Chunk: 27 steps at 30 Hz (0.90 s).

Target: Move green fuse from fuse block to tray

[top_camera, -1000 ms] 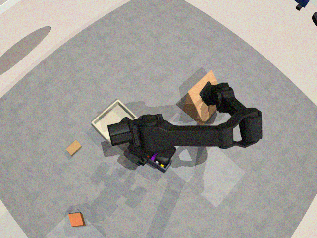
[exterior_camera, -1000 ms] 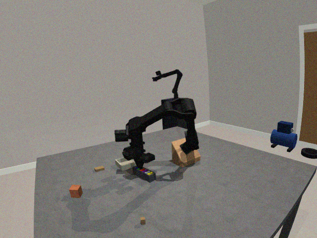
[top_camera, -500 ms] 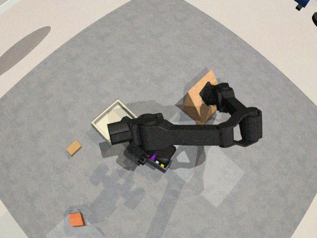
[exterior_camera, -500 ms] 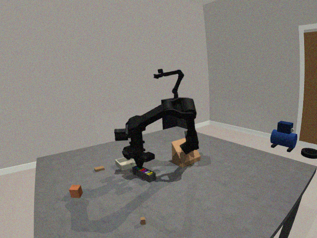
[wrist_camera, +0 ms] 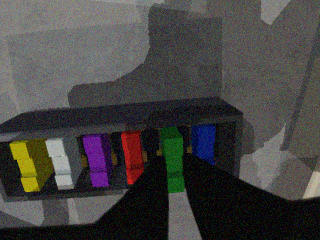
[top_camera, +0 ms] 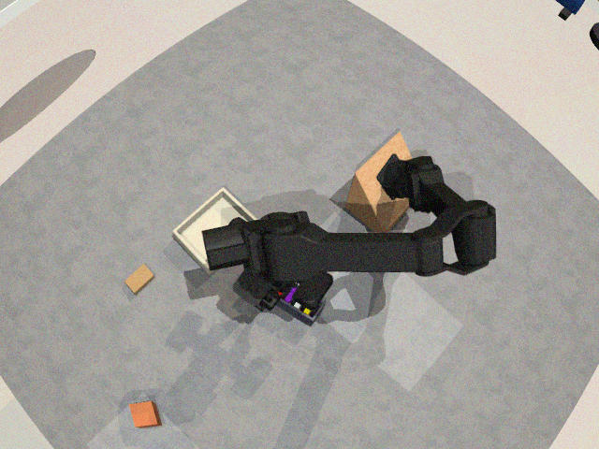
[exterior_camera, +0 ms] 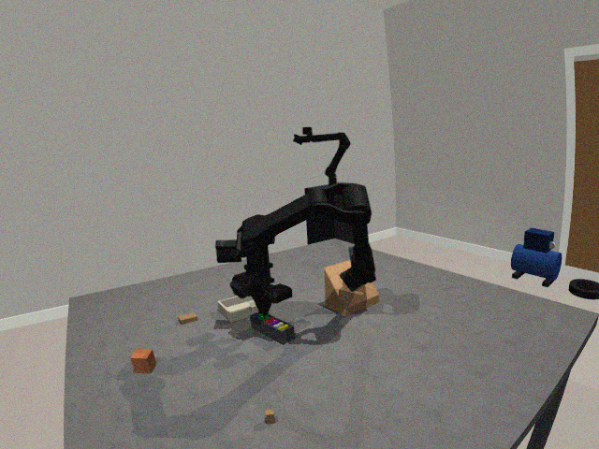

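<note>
Wrist view, gripper (wrist_camera: 175,175) clamping green fuse (wrist_camera: 173,150), red fuse (wrist_camera: 132,156) beside

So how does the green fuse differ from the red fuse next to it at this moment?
The green fuse is clamped between the gripper fingers; the red fuse is untouched. Green's bottom end hangs lower in the wrist view than red's. Green has the blue fuse beside it, red the purple fuse. Both stand upright in the fuse block.

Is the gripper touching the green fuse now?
Touching. In the wrist view the gripper is shut on the green fuse: both dark fingers press against its sides with no gap.
</note>
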### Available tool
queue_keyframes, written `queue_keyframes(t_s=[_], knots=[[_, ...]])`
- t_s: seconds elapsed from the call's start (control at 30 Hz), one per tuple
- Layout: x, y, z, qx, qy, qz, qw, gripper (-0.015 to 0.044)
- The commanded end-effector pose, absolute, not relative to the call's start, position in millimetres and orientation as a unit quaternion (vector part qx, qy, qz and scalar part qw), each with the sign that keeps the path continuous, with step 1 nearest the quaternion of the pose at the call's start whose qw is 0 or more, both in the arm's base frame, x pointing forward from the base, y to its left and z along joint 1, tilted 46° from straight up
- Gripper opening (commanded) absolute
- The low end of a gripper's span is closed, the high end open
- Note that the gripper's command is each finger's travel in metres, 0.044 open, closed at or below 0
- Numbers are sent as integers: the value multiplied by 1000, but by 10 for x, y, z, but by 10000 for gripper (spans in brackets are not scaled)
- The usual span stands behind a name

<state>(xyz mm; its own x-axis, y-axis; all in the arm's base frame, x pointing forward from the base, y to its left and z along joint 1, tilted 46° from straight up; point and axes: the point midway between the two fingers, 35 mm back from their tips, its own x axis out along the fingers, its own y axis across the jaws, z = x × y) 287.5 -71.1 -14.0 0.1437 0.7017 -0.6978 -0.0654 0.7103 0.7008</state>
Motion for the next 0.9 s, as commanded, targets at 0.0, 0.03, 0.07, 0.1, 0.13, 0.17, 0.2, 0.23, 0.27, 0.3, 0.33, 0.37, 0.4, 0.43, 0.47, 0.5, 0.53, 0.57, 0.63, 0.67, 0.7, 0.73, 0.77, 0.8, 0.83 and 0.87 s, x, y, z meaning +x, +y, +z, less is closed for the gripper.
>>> queue_keyframes(t_s=[0.0,0.03,0.07,0.1,0.13,0.17,0.2,0.23,0.27,0.3,0.33,0.37,0.4,0.43,0.47,0.5,0.53,0.57,0.63,0.67,0.7,0.73,0.77,0.8,0.83,0.87], knots=[[2870,-734,-124,264,596,272,708,0],[2870,-737,-120,264,596,272,708,0],[2869,-741,-117,264,596,272,708,0],[2869,-744,-114,264,596,272,708,0],[2868,-748,-110,264,596,272,708,0],[2868,-751,-107,264,596,272,708,0],[2867,-755,-103,264,596,272,708,0],[2866,-758,-100,264,596,272,708,0],[2866,-761,-97,264,596,272,708,0],[2865,-765,-93,264,596,272,708,0],[2864,-768,-90,265,596,272,708,0],[2864,-772,-86,265,596,272,708,0],[2863,-775,-83,265,596,272,708,0],[2862,-779,-79,265,596,272,708,0],[2862,-782,-76,265,596,272,708,0],[2861,-785,-73,265,596,272,708,0],[2860,-789,-69,265,596,272,708,0],[2860,-792,-66,265,596,272,708,0],[2858,-799,-59,265,596,271,708,0],[2858,-802,-55,265,596,271,708,0],[2857,-806,-52,265,596,271,708,0],[2856,-809,-48,265,596,271,708,0],[2855,-813,-45,265,596,271,708,0],[2855,-816,-41,265,596,271,708,0],[2854,-819,-38,265,596,271,708,0],[2853,-823,-34,265,596,271,708,0]])
